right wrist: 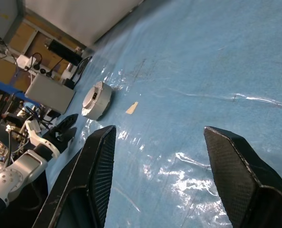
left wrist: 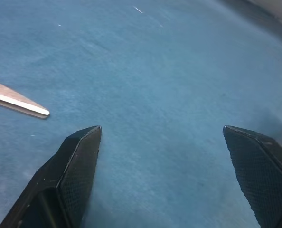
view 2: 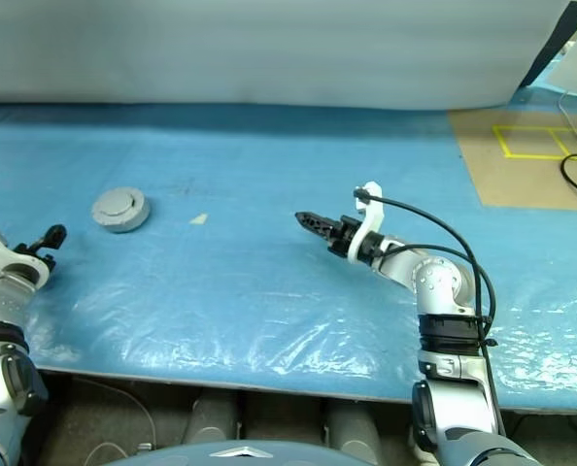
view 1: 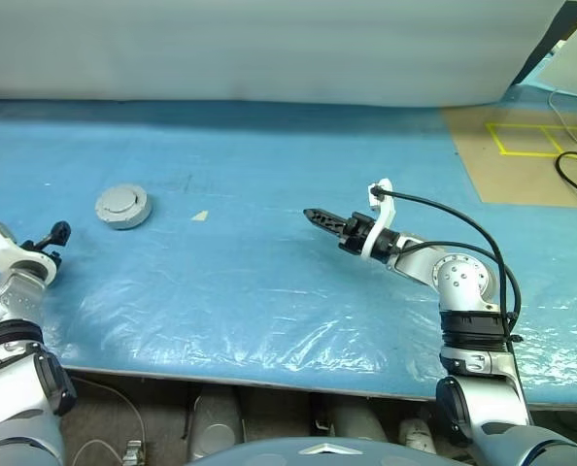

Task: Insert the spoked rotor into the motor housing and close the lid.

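A: Blue plastic sheeting covers the surface [view 1: 269, 282], with a pale wall behind it and a tan board with yellow tape lines at the far right corner. Where's the housing?

B: The housing [view 1: 123, 207] sits on the left part of the sheet, lid [view 1: 121, 201] shut, its plain face with the raised circle turned up. It lies flat; being round, it has no long axis to speak of. A small pale scrap [view 1: 200, 216] lies just to its right.

A: And the claws?

B: The left claw [view 1: 53, 236] is at the left edge, nearer the robot than the housing and apart from it, touching nothing. Its wrist view shows the fingers [left wrist: 74, 161] spread wide over bare blue sheet.

A: The right one?

B: The right claw [view 1: 325, 220] is mid-surface, well to the right of the housing and pointing left toward it. Its fingers [right wrist: 100, 161] stand apart with nothing between them.

A: Anything one view adds?

B: The right wrist view shows the housing's side wall, the left claw near it, and cluttered benches beyond the surface. I can't see the rotor.
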